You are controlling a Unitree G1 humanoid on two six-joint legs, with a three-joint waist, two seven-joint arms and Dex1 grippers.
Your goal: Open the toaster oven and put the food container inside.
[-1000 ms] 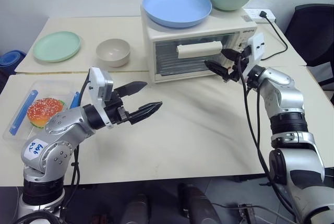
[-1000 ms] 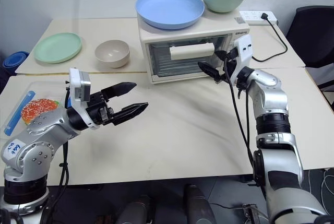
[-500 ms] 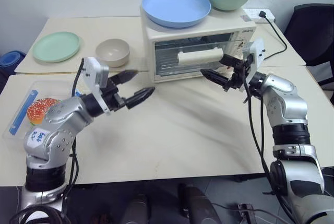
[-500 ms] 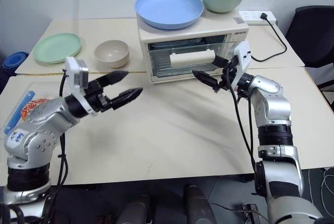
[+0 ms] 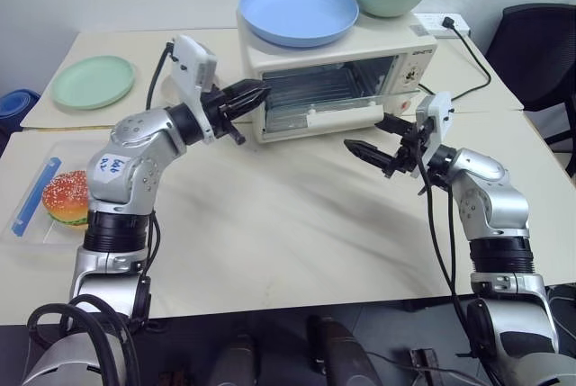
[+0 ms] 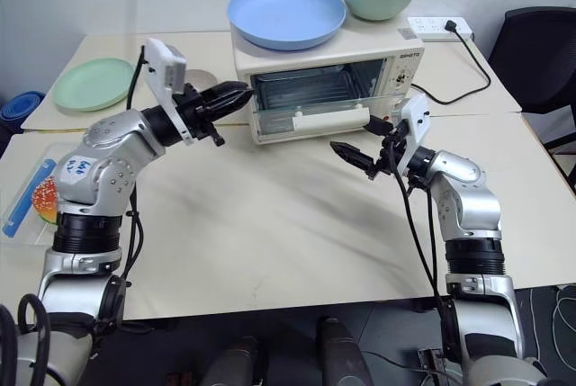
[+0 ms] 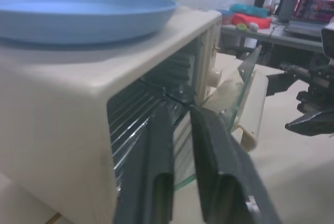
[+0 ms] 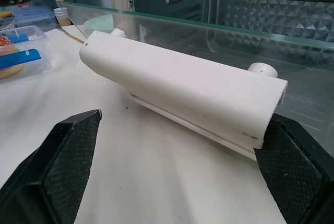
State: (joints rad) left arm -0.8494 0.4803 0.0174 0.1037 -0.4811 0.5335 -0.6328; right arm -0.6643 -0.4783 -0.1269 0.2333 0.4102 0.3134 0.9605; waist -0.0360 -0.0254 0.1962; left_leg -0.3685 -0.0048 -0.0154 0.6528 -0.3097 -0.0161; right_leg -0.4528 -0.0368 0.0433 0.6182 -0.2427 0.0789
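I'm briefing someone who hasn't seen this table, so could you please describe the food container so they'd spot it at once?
Start at the toaster oven in the middle of the table, then look to the table's near left edge. The food container lies there: a clear, flat box with a blue clip strip and a toy hamburger inside, unlike the round green plate beyond it.

Left end effector (image 5: 255,95) closed, right end effector (image 5: 375,134) spread

cream table (image 5: 297,224), toaster oven (image 5: 333,67), food container (image 5: 40,199)
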